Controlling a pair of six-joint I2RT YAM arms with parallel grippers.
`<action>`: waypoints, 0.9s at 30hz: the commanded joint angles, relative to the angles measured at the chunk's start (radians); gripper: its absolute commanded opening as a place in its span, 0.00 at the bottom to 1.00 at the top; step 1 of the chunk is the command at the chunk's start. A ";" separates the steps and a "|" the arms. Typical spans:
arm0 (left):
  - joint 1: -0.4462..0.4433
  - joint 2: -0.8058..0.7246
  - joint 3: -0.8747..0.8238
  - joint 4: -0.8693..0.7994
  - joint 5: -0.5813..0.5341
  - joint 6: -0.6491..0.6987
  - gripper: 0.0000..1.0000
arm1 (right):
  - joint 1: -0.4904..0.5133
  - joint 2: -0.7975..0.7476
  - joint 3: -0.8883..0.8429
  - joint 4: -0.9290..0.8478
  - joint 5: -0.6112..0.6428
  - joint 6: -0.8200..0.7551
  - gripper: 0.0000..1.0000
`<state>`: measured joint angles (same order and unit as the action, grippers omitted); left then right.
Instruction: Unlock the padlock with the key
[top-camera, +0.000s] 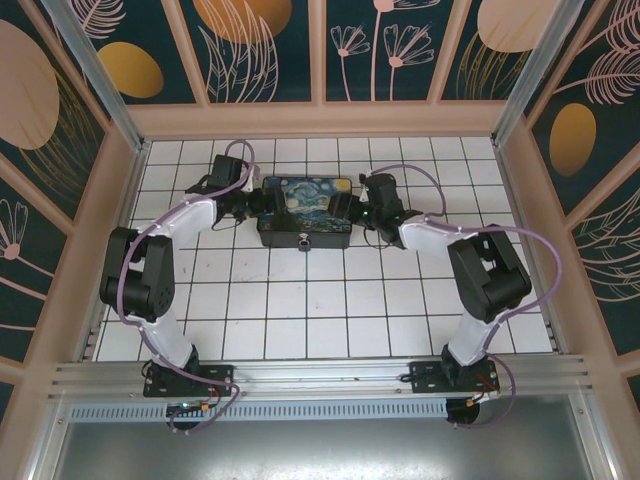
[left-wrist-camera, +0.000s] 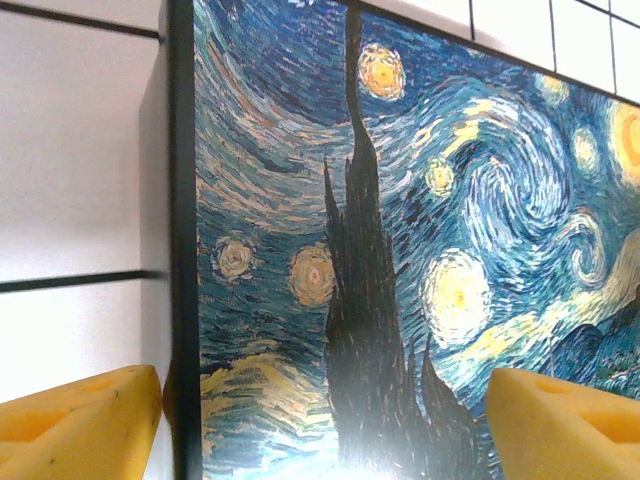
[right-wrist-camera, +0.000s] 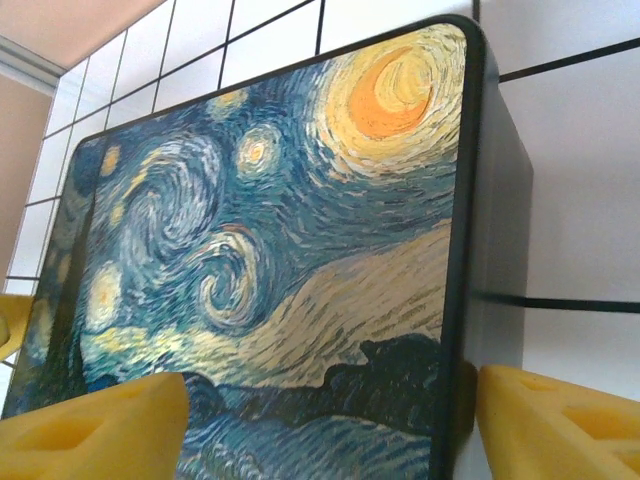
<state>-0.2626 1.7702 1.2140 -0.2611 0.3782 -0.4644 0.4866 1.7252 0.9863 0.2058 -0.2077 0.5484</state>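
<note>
Tiled bench (top-camera: 300, 300) bearing box (top-camera: 305, 200): left claw (left-wrist-camera: 322, 425), right claw (right-wrist-camera: 330, 425), both spread, are straddling its ends; padlock (top-camera: 303, 241) hanging midway, front face.

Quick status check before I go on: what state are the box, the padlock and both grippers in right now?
Box: shut.
Padlock: on the box's front wall; too small to tell whether it is locked or unlocked.
Left gripper: open, straddling the box's left edge.
Right gripper: open, straddling the box's right edge.
</note>
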 joint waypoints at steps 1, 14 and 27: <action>-0.008 -0.026 0.035 -0.001 -0.032 0.031 0.86 | -0.073 -0.117 -0.022 -0.043 -0.013 -0.067 0.76; -0.002 -0.264 -0.059 -0.105 -0.190 0.057 0.84 | -0.348 -0.062 0.023 -0.222 -0.092 -0.394 0.60; -0.047 -0.388 -0.049 -0.146 -0.194 0.045 0.84 | -0.362 0.162 0.202 -0.287 -0.132 -0.583 0.60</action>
<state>-0.3134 1.3952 1.1461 -0.3740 0.1959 -0.4232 0.1303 1.8427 1.1305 -0.0402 -0.3111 0.0452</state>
